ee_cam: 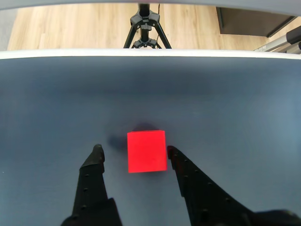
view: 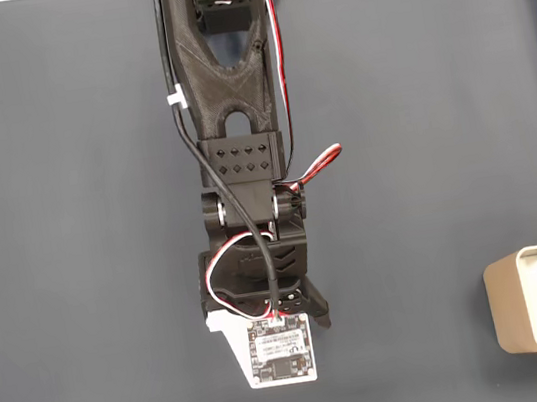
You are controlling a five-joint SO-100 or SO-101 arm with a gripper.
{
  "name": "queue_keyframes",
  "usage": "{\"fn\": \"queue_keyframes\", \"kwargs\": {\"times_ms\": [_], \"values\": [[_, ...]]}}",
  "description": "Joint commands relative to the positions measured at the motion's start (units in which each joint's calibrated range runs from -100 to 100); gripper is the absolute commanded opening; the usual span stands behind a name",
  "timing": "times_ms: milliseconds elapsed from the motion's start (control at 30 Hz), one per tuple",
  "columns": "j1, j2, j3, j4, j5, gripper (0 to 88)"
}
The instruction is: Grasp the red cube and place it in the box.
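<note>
The red cube (ee_cam: 146, 151) is seen resting on the dark surface (ee_cam: 244, 117) between the spread fingers (ee_cam: 97, 155), the right one perhaps touching it. Nothing is grasped yet; closing, lifting and carrying to the box (view: 508, 317) remain.

Print on the arm's circuit board (view: 280, 350) is too small to read.

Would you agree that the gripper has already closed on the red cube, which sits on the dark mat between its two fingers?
Not quite. In the wrist view the gripper is open: the red cube does sit on the dark mat between the two fingers, but there is a clear gap on the view's left side, and the right finger is only near its edge.
</note>
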Motion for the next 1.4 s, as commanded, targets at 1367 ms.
{"fn": "queue_keyframes", "kwargs": {"times_ms": [1367], "values": [[-1.5,-0.7,-1.5,-2.9,1.1,0.0]]}}
